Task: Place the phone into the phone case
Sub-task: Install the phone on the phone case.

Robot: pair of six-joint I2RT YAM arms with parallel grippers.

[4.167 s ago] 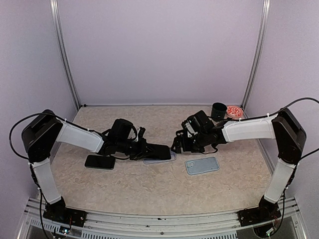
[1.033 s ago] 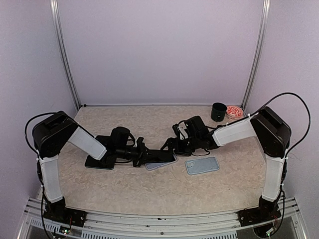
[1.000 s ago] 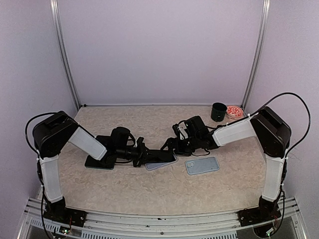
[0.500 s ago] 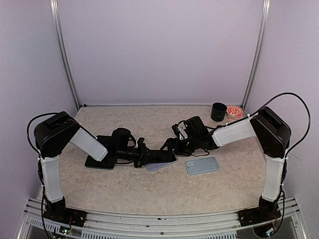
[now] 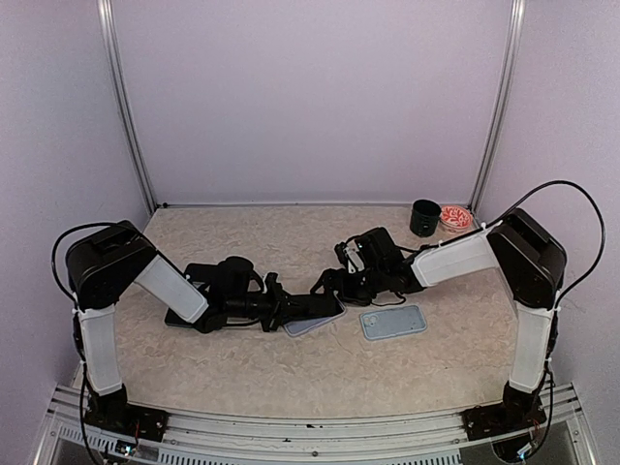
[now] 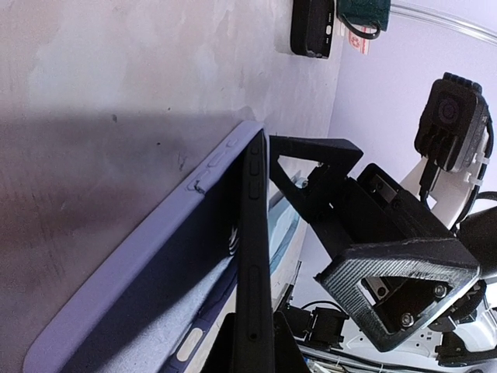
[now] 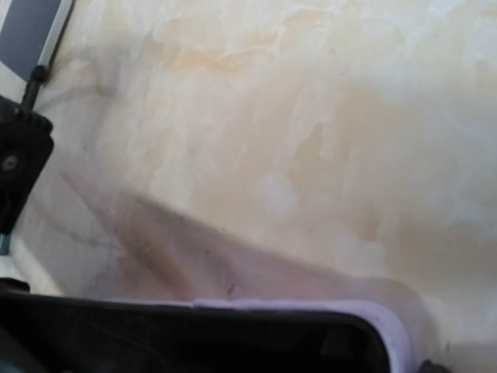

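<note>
**Phone tilted over lavender case, both arms at mid-frame**

My left gripper is clamped on the black phone, holding it by its flat faces at its left end. In the left wrist view the phone runs edge-on up from bottom centre, side buttons showing. It sits tilted, with one long edge down inside the lavender phone case, which lies flat on the table just below frame centre.

My right gripper is at the phone's right end. Its fingers are wide open.

A second dark phone lies at centre left, partly under my left arm. A pale blue phone-shaped slab lies right of centre. A black cup and a red-and-white dish stand at upper right, the dish's pattern too small to read.

Since 4.2 s ago, my right gripper has moved a little left from close beside the phone's end, and my left arm has dropped lower. The phone has moved slightly.
</note>
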